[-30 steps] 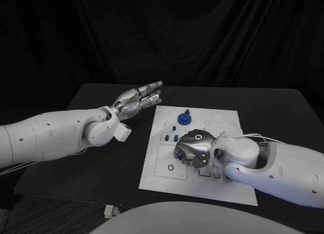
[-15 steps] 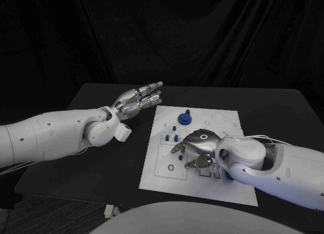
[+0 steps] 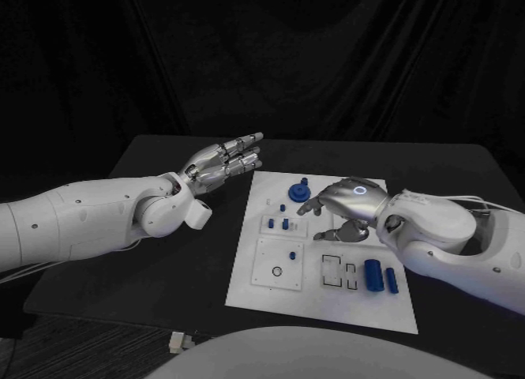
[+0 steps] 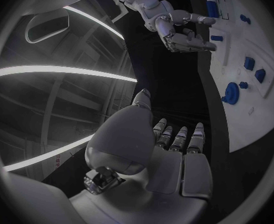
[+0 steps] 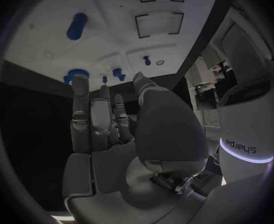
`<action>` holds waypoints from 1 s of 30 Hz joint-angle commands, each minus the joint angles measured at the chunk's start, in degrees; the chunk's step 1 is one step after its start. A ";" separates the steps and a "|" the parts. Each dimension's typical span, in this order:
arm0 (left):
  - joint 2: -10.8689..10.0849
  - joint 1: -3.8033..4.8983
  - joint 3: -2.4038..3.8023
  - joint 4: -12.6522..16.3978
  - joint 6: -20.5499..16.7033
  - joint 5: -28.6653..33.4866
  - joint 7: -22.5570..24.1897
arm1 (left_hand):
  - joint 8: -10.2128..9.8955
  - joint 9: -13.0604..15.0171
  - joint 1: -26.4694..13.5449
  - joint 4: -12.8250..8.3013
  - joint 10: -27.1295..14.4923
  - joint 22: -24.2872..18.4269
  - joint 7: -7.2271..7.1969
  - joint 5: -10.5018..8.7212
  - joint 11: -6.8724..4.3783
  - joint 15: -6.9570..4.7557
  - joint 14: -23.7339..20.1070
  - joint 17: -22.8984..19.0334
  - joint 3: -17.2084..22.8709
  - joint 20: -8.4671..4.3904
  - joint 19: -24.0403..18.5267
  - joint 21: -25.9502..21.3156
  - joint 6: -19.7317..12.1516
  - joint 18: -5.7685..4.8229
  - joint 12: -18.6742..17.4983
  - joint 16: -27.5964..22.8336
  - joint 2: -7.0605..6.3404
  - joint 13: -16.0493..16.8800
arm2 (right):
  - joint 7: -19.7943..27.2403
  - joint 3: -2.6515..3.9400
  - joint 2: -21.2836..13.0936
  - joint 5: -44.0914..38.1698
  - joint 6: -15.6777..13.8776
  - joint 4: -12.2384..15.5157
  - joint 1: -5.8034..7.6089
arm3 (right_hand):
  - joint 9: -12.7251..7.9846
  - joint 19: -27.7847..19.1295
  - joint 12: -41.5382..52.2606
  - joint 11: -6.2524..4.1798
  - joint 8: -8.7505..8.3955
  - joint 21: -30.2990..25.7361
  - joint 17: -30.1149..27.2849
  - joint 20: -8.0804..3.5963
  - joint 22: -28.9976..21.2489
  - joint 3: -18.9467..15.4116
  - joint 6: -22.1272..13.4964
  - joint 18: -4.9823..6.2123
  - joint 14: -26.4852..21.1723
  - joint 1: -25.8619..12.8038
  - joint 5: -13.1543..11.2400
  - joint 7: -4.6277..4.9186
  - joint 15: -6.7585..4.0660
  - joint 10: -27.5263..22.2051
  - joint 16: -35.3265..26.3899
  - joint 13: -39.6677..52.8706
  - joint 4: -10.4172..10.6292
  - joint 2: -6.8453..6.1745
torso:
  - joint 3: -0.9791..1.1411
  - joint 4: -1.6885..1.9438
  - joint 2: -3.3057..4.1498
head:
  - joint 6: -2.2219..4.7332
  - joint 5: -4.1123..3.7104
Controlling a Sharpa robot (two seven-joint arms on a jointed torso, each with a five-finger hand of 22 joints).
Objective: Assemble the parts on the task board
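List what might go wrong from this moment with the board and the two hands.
1. The right hand hovers empty just above the task board, close to the round blue part and the small blue pegs; a low sweep might knock them.
2. Two blue cylinders lie loose by the rectangular slots and might roll if the board is bumped.
3. The left hand is off the board, so nothing steadies it.

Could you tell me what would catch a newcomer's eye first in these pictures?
Probably the right silver robot hand, held over the middle of the white rectangular task board with nothing in its fingers. Next, the two dark blue cylindrical parts lying side by side near the board's right edge, and the round blue knob-shaped part standing at its far end. The left silver robot hand hangs flat and empty over the black table, left of the board.
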 commanded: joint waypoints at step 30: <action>0.22 -0.08 0.06 0.07 0.29 0.38 0.72 | 0.25 0.10 0.70 -0.41 0.16 0.52 0.26 0.28 0.91 0.44 0.13 0.16 -0.13 0.54 0.31 0.40 0.16 1.03 -0.18 0.20 0.07 0.06 | -5.06 -0.04 -7.39 8.93 -0.10 -3.62 -0.82 | -0.78 4.73 3.34 -0.06 1.41 10.28 5.19 -0.88 4.93 -9.14 4.48 -1.41 3.88 -3.07 -0.25 5.11 -0.54 -4.78 5.28 1.96 0.27 -0.53 | 0.01 -0.01 0.10 | -0.01 -0.53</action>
